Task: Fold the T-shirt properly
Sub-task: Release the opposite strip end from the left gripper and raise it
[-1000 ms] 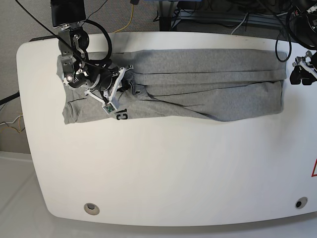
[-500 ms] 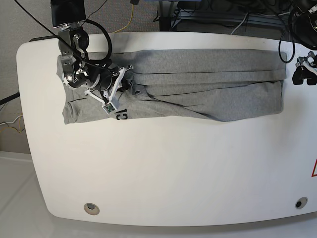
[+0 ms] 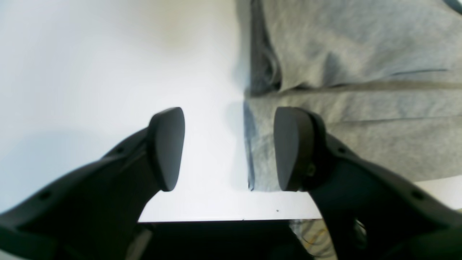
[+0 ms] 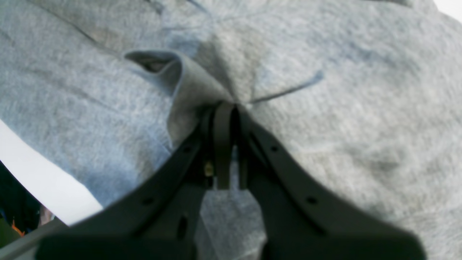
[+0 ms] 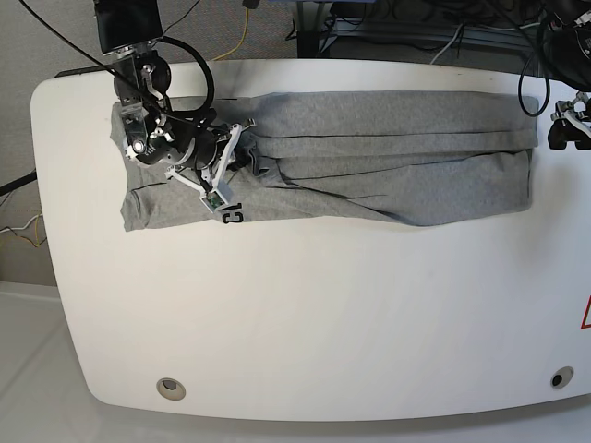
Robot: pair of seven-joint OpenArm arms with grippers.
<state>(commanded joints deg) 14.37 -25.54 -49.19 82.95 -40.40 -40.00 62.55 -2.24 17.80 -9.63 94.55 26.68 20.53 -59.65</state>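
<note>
The grey T-shirt [image 5: 369,157] lies folded into a long band across the far part of the white table [image 5: 305,314], with a bit of black lettering [image 5: 230,216] showing at its front left edge. My right gripper [image 5: 233,157] is shut on a pinched fold of the T-shirt [image 4: 202,86] near the band's left end. My left gripper [image 5: 563,129] is open and empty at the band's right end; in the left wrist view [image 3: 227,148] its jaws straddle the shirt's edge [image 3: 252,144] above the table.
The table's far edge lies just behind the shirt. Cables [image 5: 185,65] run from the right arm's base over the table's back left. A red warning sticker [image 5: 584,314] is at the table's right edge.
My right gripper has shifted slightly down and right with the pinched cloth, tightening the left end of the shirt. My left gripper has moved up and right, away from the shirt's right edge.
</note>
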